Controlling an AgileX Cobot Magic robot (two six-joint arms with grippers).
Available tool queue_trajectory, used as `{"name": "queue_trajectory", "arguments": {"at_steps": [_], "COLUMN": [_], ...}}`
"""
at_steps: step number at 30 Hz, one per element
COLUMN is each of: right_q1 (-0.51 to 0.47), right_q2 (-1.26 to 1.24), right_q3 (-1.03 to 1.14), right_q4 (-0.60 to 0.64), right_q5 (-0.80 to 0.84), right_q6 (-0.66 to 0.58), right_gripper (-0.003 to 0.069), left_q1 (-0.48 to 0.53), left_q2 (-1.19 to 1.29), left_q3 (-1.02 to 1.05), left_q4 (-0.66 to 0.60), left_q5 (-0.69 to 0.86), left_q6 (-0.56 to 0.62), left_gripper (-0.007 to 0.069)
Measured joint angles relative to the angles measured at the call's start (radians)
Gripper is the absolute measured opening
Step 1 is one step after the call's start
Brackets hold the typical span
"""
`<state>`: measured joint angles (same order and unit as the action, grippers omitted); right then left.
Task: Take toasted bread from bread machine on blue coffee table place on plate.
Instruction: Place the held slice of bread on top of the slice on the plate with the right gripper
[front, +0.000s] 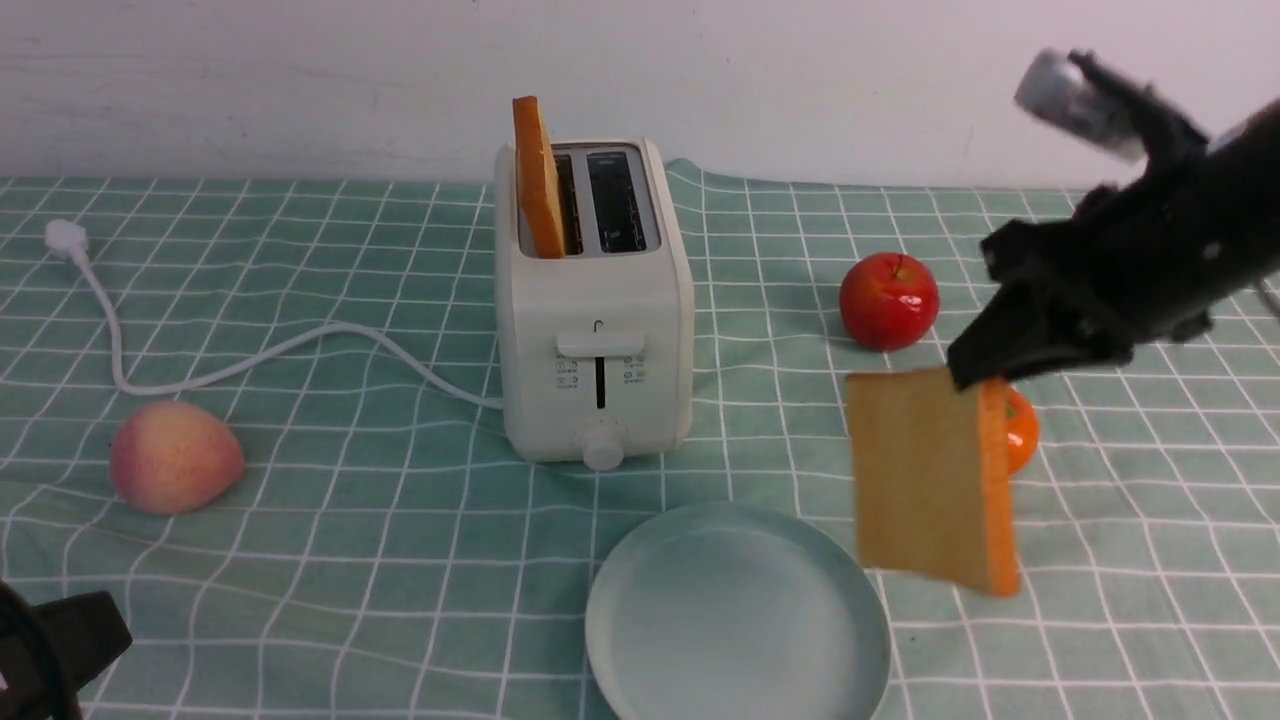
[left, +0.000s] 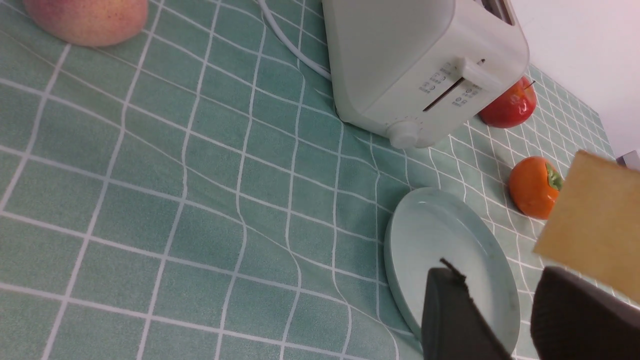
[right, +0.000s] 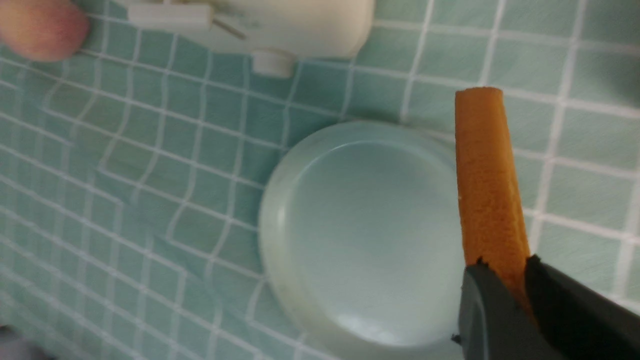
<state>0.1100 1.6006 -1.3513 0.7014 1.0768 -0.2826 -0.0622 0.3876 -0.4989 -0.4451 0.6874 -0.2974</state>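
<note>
Aloft, square toast slice (front: 930, 482): pale golden face, orange-brown crust.

Plate (front: 740, 612) before bread machine (front: 595, 330)

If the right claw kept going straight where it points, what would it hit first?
The right gripper points downward with a square golden toast slice ahead. The toast would likely land on the right rim of the round pale mint-blue plate or the checked cloth beside it; depth unclear.
</note>
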Motion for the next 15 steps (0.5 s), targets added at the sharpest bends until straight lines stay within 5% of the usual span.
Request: {"name": "queue_trajectory", "arguments": {"at_steps": [6, 12, 15], "right_q1": [0.044, 0.055, 0.055], "right_q2": [0.034, 0.093, 0.133], "right_q3": [0.245, 0.3, 0.307], "right_q4": [0.508, 0.588, 0.552], "right_q5": [-0.041, -0.072, -0.121], "right_q6": [-0.275, -0.398, -0.41], "right_gripper": [0.0075, 0.0078, 0.014], "left_q1": [0.0, 0.0, 0.0], "left_q2": [0.0, 0.0, 0.0], "left_q3": [0.0, 0.0, 0.0], "left_q4": [-0.001, -0.003, -0.004], "left_q5": [0.0, -0.001, -0.007], "left_q6": [0.0, 0.0, 0.0], "left_gripper": [0.0238, 0.0241, 0.0242]}}
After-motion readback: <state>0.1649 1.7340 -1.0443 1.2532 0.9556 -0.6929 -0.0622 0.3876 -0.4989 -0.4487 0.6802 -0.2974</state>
